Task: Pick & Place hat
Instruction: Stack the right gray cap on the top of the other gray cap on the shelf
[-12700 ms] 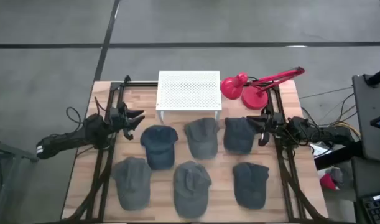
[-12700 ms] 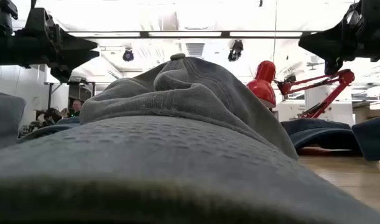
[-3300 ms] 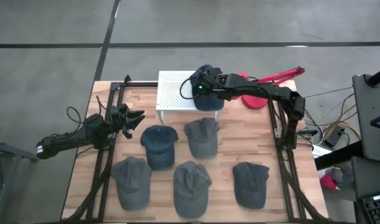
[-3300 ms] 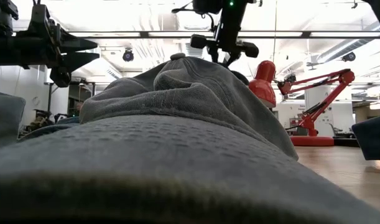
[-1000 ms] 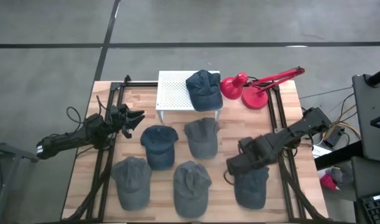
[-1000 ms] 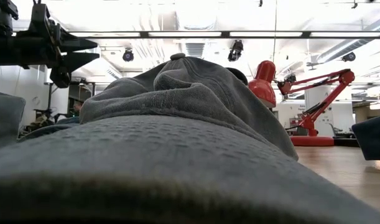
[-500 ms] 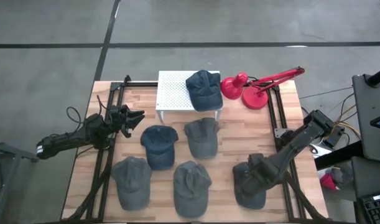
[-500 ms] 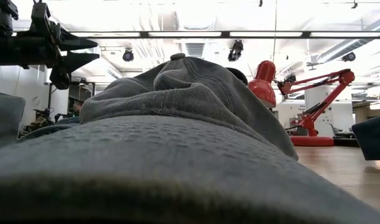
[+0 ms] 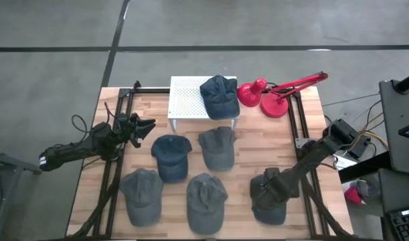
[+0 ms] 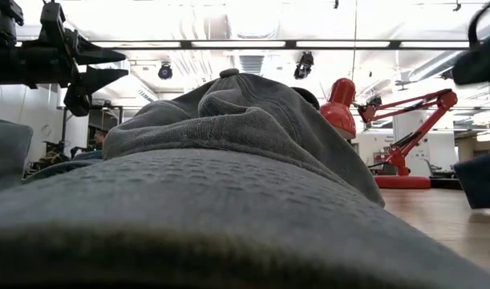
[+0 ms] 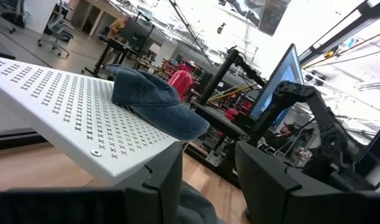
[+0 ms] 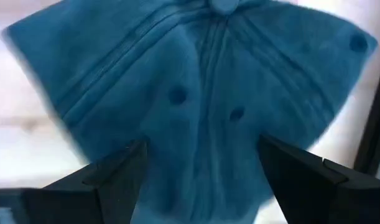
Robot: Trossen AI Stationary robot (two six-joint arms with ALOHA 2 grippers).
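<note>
Several grey and blue hats lie crown up on the wooden table (image 9: 304, 144). One blue hat (image 9: 219, 96) sits on the white perforated stand (image 9: 191, 100). My right gripper (image 9: 268, 189) points down over the near-right hat (image 9: 270, 206), open. Its fingers (image 12: 112, 180) stand on either side of that hat's crown (image 12: 196, 93), and I cannot tell whether they touch it. My left gripper (image 9: 144, 127) waits open at the table's left side, pointing level toward the stand (image 11: 59, 106).
A red desk lamp (image 9: 271, 97) stands at the far right, beside the stand. Black frame rails (image 9: 299, 124) run along both sides of the table. In the low view a grey hat (image 10: 228, 160) fills the foreground and hides most of the table.
My right gripper has come down and toward the table's near edge, over the near-right hat, and its fingers are now out of the low view. One blue hat has gone from the table onto the white stand; the other hats have kept their places.
</note>
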